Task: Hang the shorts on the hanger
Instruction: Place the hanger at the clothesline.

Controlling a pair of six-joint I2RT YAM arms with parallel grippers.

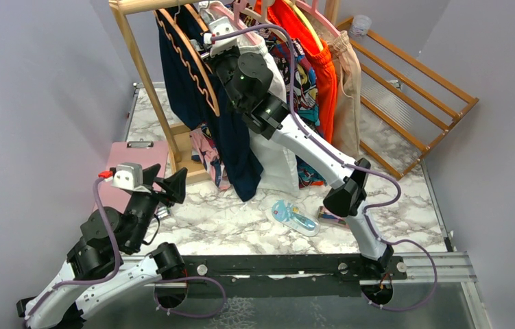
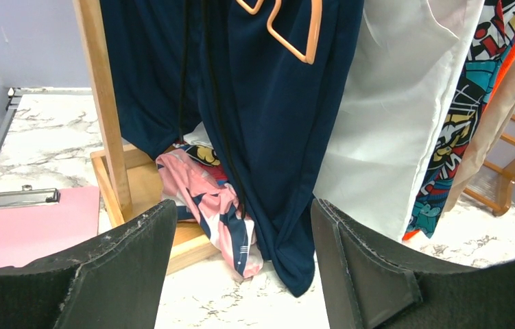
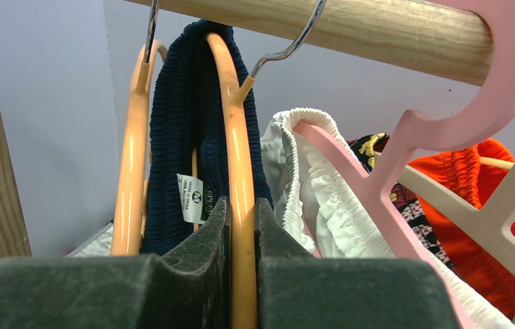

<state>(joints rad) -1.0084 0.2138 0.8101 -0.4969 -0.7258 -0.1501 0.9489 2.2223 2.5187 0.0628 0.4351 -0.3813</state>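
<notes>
Right end effector (image 3: 242, 209) clamped on hanger (image 3: 235, 123), navy shorts (image 3: 172, 123) hanging alongside

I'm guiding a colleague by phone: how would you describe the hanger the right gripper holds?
Find the wooden rail and go to its left end, where the navy shorts hang. The hanger is the thin orange one running through their waistband, pinched in the right gripper; its twin hangs left of the waistband, and the pink hanger is thicker.
</notes>
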